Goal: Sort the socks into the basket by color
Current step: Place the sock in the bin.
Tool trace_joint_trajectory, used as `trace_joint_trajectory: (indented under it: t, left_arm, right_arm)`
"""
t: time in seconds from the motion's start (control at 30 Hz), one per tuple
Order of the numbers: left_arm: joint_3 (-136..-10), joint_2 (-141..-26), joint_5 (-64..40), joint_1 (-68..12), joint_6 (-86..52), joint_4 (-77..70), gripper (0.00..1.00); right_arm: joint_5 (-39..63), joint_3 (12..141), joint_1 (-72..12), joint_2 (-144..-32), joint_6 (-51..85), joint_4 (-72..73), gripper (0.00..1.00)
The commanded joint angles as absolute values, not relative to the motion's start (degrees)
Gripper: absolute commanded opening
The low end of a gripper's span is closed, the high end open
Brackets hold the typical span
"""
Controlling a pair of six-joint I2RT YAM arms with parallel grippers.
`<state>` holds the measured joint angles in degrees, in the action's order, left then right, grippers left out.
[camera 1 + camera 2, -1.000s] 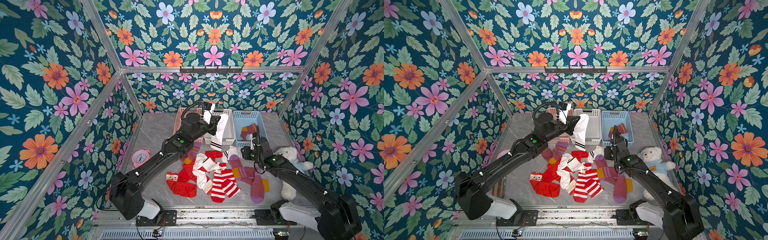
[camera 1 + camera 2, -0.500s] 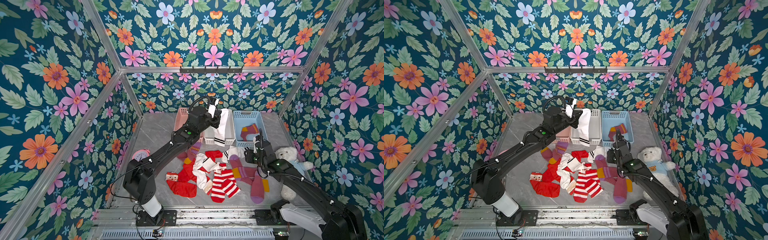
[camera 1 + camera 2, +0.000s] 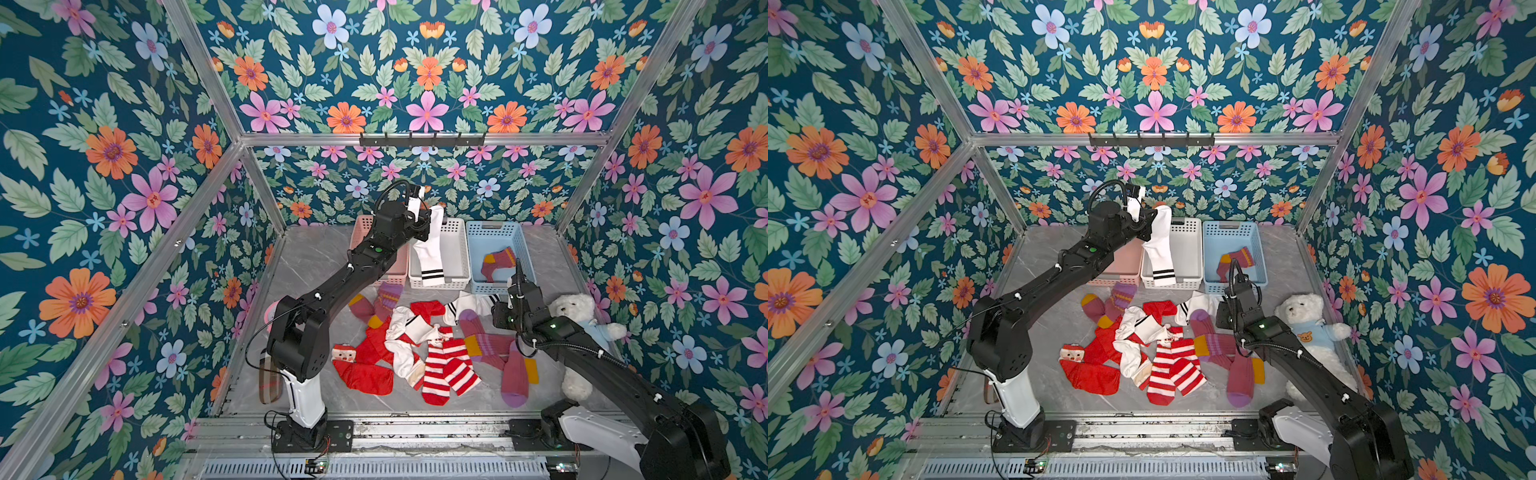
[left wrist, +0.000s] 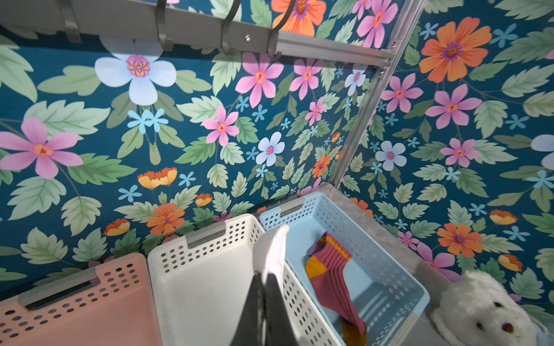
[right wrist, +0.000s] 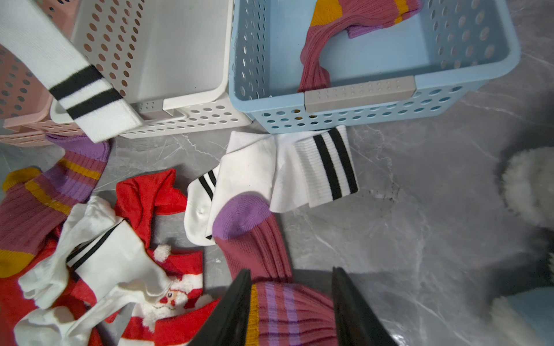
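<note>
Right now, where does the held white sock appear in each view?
Top view: white sock hangs over the white basket.
Top view: white sock over white basket.
Left wrist: white sock before the basket's wall.
Right wrist: white sock across the basket's corner.
Landmark: white basket.

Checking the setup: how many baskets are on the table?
3, in a row at the back: pink basket left, white basket middle, blue basket right, holding a maroon sock. No more seem hidden.
</note>
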<state>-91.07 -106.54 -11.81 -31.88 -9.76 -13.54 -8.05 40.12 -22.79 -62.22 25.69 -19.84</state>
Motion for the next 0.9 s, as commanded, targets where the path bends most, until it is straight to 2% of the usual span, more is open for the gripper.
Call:
trace_joint_trajectory:
  t: [0.0, 0.17, 0.47, 0.87]
  left_arm:
    - [-91.83, -108.92, -15.56, -29.97, -12.65, -17.73, 0.00]
    - [-95.25, -114.79, -20.33, -27.28, -15.56, -20.45, 0.00]
    - [-105.03, -123.74, -22.75, -26.63, -17.32, -19.78, 0.00]
    - [-107.78, -134.22, -22.33, -26.63, -21.98, -20.57, 0.00]
  right_arm:
    - [-8.64, 40.52, -22.59, -62.61, 26.02, -21.01, 0.46]
    - [-8.61, 40.69, -22.46, -63.27, 26.32, -21.28, 0.47]
    - [-8.70, 41.26, -21.63, -64.63, 26.33, -21.88, 0.47]
    - [-7.91, 41.57, -20.58, -66.75, 26.90, -23.02, 0.47]
